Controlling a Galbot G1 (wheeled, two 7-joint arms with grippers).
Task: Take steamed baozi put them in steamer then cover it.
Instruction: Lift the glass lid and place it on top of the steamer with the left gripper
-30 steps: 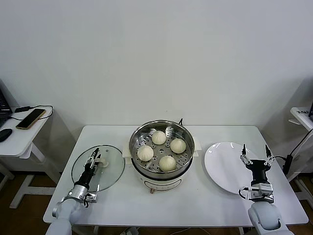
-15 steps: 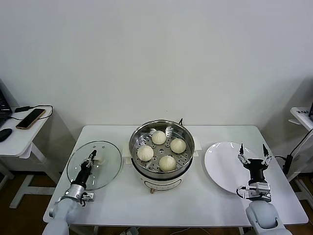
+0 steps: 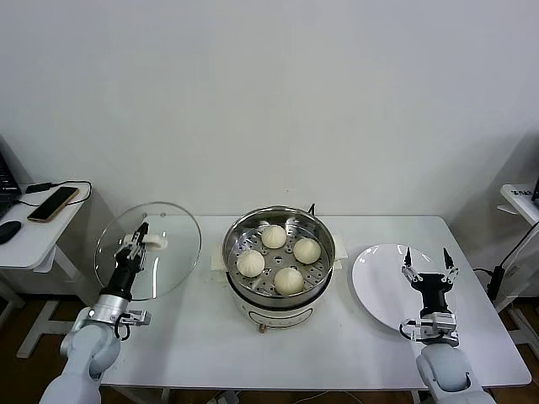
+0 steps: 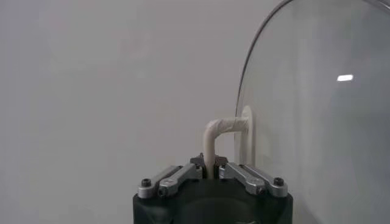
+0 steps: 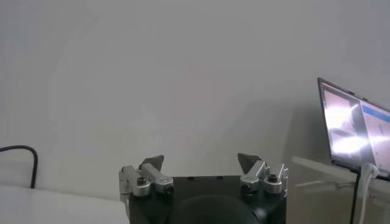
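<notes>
Several cream-white baozi (image 3: 279, 258) sit in the shiny steel steamer (image 3: 238, 227) on its cream pot base at the table's middle. My left gripper (image 3: 138, 236) is shut on the cream handle (image 4: 217, 137) of the round glass lid (image 3: 168, 241) and holds the lid roughly level, in the air left of the steamer. In the left wrist view the lid's glass (image 4: 317, 103) shows beside the handle. My right gripper (image 3: 425, 263) is open and empty, fingers pointing up, over the near edge of the white plate (image 3: 379, 286).
The white plate lies right of the steamer. A side table with a phone (image 3: 52, 204) stands at the far left. A laptop screen (image 5: 354, 128) shows in the right wrist view.
My left gripper has lifted the glass lid off the table, raising it up and to the left and keeping it roughly level. The right gripper has shifted slightly left.
</notes>
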